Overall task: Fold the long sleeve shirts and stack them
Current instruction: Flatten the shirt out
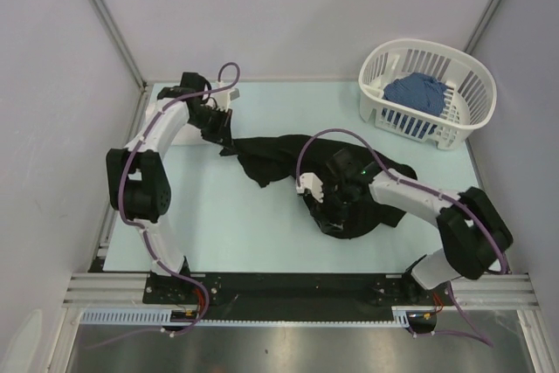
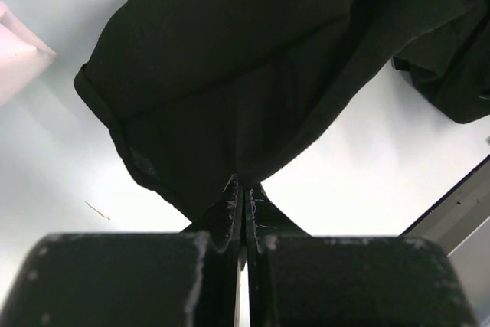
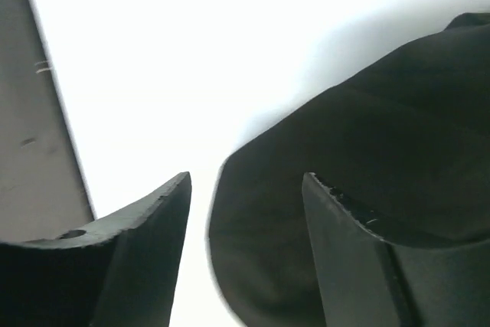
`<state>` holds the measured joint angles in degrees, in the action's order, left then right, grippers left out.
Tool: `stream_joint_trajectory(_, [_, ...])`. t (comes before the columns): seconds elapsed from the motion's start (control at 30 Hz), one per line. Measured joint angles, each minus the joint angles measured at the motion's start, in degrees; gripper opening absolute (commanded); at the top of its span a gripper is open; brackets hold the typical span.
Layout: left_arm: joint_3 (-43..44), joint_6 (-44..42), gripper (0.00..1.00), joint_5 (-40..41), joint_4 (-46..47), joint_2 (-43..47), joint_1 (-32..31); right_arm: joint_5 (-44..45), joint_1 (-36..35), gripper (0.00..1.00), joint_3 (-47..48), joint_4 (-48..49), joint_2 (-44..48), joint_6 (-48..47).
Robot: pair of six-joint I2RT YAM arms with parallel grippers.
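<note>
One long sleeve shirt, plain black (image 1: 278, 155), lies crumpled across the middle of the pale table. My left gripper (image 1: 224, 141) is at the shirt's far-left end and is shut on a pinch of its cloth. In the left wrist view the fingertips (image 2: 243, 184) meet with the black fabric (image 2: 230, 74) drawn taut away from them. My right gripper (image 1: 337, 207) hangs over the shirt's near bunched part, open. In the right wrist view a rounded edge of the black shirt (image 3: 383, 135) lies between the spread fingers of the right gripper (image 3: 246, 181).
A white slatted basket (image 1: 476, 85) stands at the back right and holds a blue cloth (image 1: 415, 93). Grey walls close in the table on the left, back and right. A metal rail (image 1: 297, 286) runs along the near edge by the arm bases.
</note>
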<state>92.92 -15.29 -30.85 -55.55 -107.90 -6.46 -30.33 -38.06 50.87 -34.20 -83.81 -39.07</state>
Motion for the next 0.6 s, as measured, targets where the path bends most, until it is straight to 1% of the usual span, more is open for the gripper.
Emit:
stream_joint_trajectory(0.1, [0.22, 0.28, 0.00, 0.00, 0.17, 0.00, 0.00, 2.16, -0.85, 0.69, 0.04, 4.59, -5.01, 1.57])
stream_joint_trajectory(0.17, [0.20, 0.26, 0.00, 0.07, 0.15, 0.00, 0.00, 4.28, -1.73, 0.60, 0.13, 7.28, -7.96, 2.08])
stream_joint_trajectory(0.2, [0.20, 0.26, 0.00, 0.11, 0.20, 0.00, 0.00, 5.18, -2.40, 0.51, 0.66, 8.44, -9.33, 2.05])
stream_joint_trajectory(0.23, [0.20, 0.24, 0.00, 0.15, 0.31, 0.00, 0.00, 6.05, -2.80, 0.26, 1.29, 8.70, -9.77, 2.14])
stream_joint_trajectory(0.3, [0.02, 0.22, 0.00, 0.28, 0.59, 0.00, 0.07, 7.80, -3.34, 0.05, 2.23, 9.88, -10.93, 1.55])
stream_joint_trajectory(0.33, [-0.13, 0.17, 0.00, 0.28, 0.61, 0.02, 0.17, 8.24, -3.32, 0.00, 2.49, 9.94, -11.15, 1.46])
stream_joint_trajectory(0.43, [-0.76, -0.33, 0.00, 0.33, 0.68, 0.07, 0.68, 8.57, -3.13, 0.00, 3.15, 7.21, -10.40, 0.92])
stream_joint_trajectory(0.47, [-1.16, -0.61, 0.00, 0.37, 0.63, 0.24, 1.01, 7.76, -2.73, 0.00, 4.28, 4.04, -9.29, 0.68])
stream_joint_trajectory(0.53, [-2.10, -1.60, 0.00, 0.55, 0.31, 0.87, 1.73, 4.94, -2.03, 0.00, 6.64, -0.13, -5.49, 0.26])
stream_joint_trajectory(0.6, [-3.21, -3.13, 0.00, 0.85, -0.44, 2.32, 2.51, 1.75, -1.01, 0.00, 10.12, -3.06, 0.55, 0.09])
